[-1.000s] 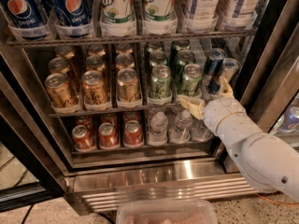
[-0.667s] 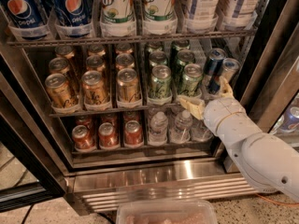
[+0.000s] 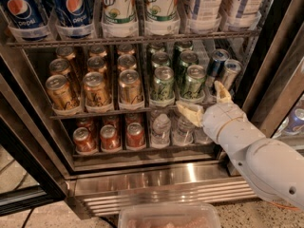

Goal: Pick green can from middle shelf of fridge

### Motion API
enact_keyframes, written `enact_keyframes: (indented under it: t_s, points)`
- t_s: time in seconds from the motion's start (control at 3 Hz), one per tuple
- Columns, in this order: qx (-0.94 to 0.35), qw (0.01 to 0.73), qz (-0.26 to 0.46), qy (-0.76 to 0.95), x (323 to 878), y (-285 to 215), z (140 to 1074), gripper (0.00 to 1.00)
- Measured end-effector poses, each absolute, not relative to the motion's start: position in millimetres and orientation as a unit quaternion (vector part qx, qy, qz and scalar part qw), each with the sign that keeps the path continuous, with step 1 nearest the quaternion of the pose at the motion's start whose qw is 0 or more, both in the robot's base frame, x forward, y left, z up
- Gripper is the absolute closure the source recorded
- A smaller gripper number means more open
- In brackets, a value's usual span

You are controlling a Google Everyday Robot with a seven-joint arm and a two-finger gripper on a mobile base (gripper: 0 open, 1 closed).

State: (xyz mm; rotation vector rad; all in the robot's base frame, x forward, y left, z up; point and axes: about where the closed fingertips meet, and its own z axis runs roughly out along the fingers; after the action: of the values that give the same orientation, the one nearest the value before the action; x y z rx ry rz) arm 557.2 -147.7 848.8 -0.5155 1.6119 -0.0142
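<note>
Moved a little left in the last second: my end effector (image 3: 206,102) hovers center-right, fingers apart, just below the green can (image 3: 194,82) on the middle shelf (image 3: 102,112). Not grasped yet; need to reach in.

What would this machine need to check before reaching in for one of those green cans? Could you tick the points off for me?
1. Fridge open, shelves exposed: ok.
2. Green can upright at the front of the middle shelf: ok.
3. Gripper open and empty, at the shelf's front edge: ok.
4. Fingers on either side of the can: not ok; they sit lower, towards its right.
5. Room beside the slim blue-and-silver can: cannot tell.
</note>
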Motion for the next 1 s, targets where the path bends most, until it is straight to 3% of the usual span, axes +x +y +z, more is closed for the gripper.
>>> enact_keyframes:
  t_s: [1.0]
  points:
    - [-0.224,0.659,-0.007,0.718,556.2,-144.6,845.8,0.37]
